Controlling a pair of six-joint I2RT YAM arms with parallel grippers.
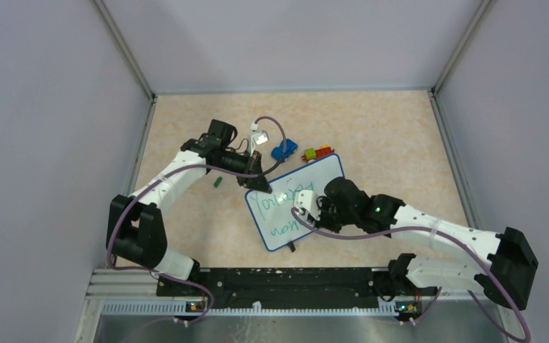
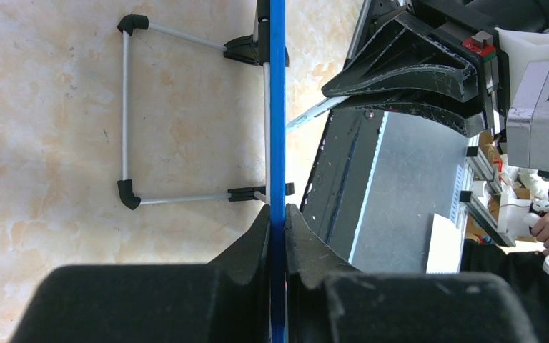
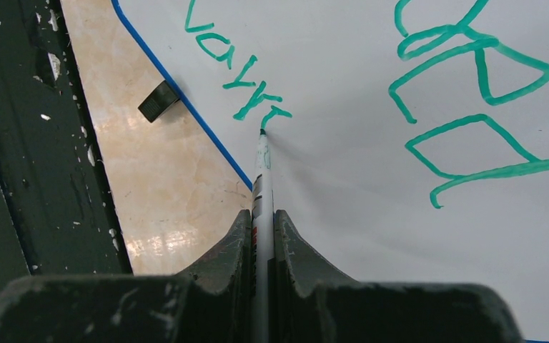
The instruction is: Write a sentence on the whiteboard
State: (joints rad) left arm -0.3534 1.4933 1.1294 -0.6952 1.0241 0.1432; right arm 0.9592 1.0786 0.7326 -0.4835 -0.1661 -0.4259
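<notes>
The left gripper (image 2: 277,212) is nearly closed, pinching the blue rim of the whiteboard (image 1: 323,171); its wrist view sees the board edge-on, as a thin blue line running straight out between the two fingertips; just to the left of that line, ahead of the fingers, a wire stand (image 2: 124,107) with black corners joins the rim by two black clips and lies against the table (image 1: 400,143)

The right gripper (image 3: 262,214) is narrow too, clamped on a marker (image 3: 260,175) that sticks out forward past its fingertips; the marker's tip touches the white surface straight ahead of the fingers, right under the last stroke of the lower line of the sentence (image 1: 282,202); that green script runs away ahead and to the left of the tip, while the upper line lies ahead and to the right; a small black foot (image 3: 159,100) sits on the table just outside the rim, to the left of the marker

From above, the board lies between the two grippers, the left one at its far left corner and the right one over its near half; beyond the left gripper's fingers stand a blue toy car (image 1: 284,150) and a coloured block toy (image 1: 317,153), near the board's far edge; a small green piece (image 1: 217,182) lies on the table beside the left arm
</notes>
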